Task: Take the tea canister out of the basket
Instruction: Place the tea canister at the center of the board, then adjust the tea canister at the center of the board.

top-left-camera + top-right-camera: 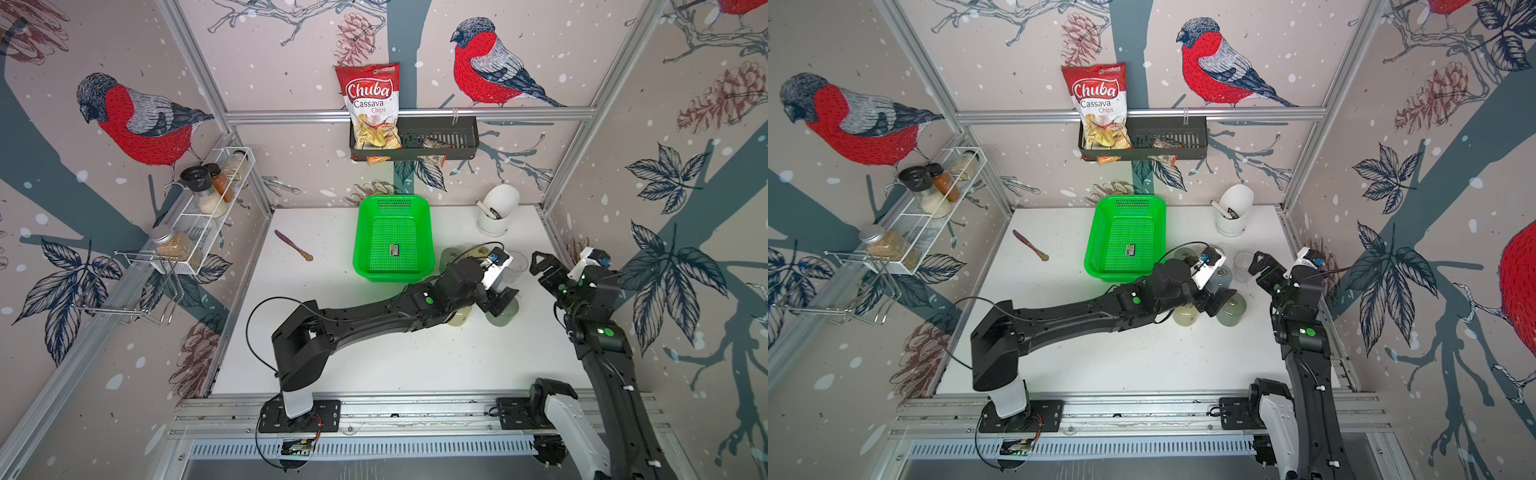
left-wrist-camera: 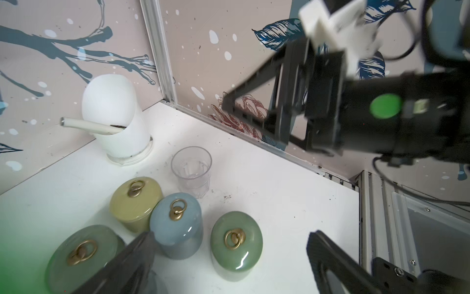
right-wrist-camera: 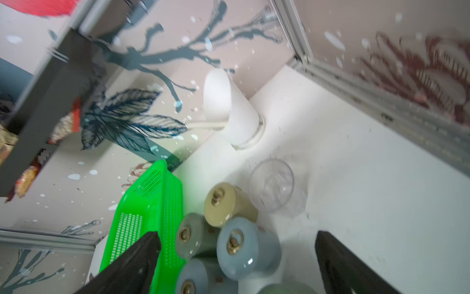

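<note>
Bright green perforated plastic basket point(image 1: 362, 232) has no canister in it; glazed ceramic tea canisters with brass ring lids point(image 2: 175, 229) stand on the white bench point(image 1: 374, 357).
Olive, blue-grey and green, they cluster just beside the basket, toward the right arm; basket holds only a small dark sticker point(image 1: 394, 249). Left claw point(image 1: 500, 300) hangs over the cluster, jaws wide apart, gripping nothing. Right claw point(image 1: 538, 266) near a clear plastic cup point(image 2: 192, 168), jaws wide apart, empty.

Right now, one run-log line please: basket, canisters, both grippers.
basket: no canister inside | canisters: on table beside it | left gripper: open above them | right gripper: open, empty
</note>
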Action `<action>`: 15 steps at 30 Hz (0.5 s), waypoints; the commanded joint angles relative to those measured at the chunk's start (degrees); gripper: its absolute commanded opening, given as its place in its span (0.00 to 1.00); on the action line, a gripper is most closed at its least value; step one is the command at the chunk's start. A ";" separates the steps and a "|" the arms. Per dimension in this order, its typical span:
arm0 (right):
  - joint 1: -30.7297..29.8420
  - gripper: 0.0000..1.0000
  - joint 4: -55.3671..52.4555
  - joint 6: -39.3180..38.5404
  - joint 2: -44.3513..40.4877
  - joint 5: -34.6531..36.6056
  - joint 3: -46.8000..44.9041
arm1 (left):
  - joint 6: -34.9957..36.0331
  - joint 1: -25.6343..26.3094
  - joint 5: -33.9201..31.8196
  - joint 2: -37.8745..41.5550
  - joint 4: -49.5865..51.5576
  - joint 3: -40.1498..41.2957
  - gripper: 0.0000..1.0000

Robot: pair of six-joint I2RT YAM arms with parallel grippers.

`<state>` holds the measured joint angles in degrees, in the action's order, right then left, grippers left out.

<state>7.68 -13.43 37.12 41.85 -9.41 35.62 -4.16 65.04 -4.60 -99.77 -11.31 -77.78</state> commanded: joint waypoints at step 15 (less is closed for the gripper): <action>10.18 0.50 11.23 12.92 3.00 -18.16 -15.61 | -5.76 -7.51 -7.64 20.72 -7.39 25.92 0.97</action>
<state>17.17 -5.37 49.04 44.91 -24.88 20.56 -8.80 57.87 -11.62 -79.37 -15.44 -52.38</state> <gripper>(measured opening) 0.585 0.965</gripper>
